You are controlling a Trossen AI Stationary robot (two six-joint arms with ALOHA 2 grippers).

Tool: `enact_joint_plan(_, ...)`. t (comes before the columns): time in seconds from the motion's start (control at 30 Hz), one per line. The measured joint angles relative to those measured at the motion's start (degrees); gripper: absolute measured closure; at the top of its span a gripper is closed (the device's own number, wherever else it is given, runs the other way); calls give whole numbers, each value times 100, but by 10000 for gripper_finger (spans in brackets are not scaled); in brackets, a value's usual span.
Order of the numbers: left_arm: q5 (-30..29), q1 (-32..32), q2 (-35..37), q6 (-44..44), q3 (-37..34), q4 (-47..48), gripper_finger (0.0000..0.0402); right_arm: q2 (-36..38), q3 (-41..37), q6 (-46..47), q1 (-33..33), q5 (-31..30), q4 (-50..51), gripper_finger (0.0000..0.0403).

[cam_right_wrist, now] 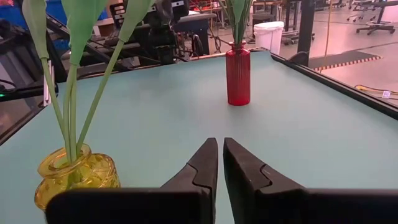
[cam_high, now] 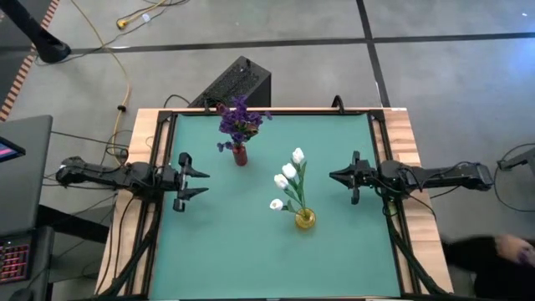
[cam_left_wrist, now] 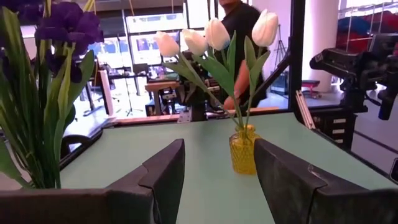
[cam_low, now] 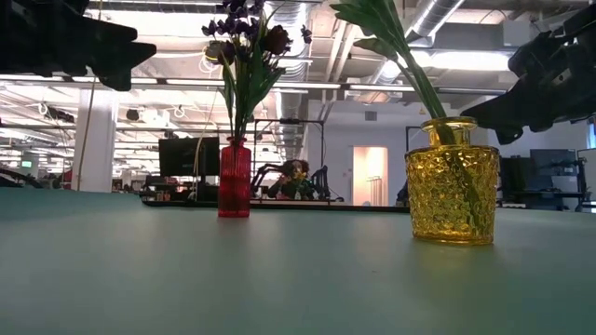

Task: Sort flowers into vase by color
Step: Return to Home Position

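You have the left gripper point(cam_high: 206, 182) at the worktop's point(cam_high: 251, 251) left edge, its fingers spread apart and empty, and the right gripper point(cam_high: 333, 176) at the right edge, its fingers pressed together on nothing. The white flowers point(cam_high: 288, 177) stand in the yellow vase point(cam_high: 305, 219) nearer the right edge. The purple flowers point(cam_high: 241, 121) stand in the red vase point(cam_high: 240, 155) nearer the left edge.

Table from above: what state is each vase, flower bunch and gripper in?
Yellow vase, upright.
Red vase, upright.
White flowers, stems in the yellow vase.
Purple flowers, stems in the red vase.
Left gripper, jaws open, empty, at the table's left side.
Right gripper, jaws shut, empty, at the table's right side.
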State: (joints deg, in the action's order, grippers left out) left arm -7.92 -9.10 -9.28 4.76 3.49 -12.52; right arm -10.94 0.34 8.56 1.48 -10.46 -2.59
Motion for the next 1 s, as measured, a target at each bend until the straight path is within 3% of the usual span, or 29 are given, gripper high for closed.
enact_joint_plan(0.6,-72,-2,29,49,-281,-244,221,0,-2,0,0,-2,7,348)
enact_joint_plan(1.0,-130,-2,33,255,-271,358,221,2,-2,2,0,-4,6,348)
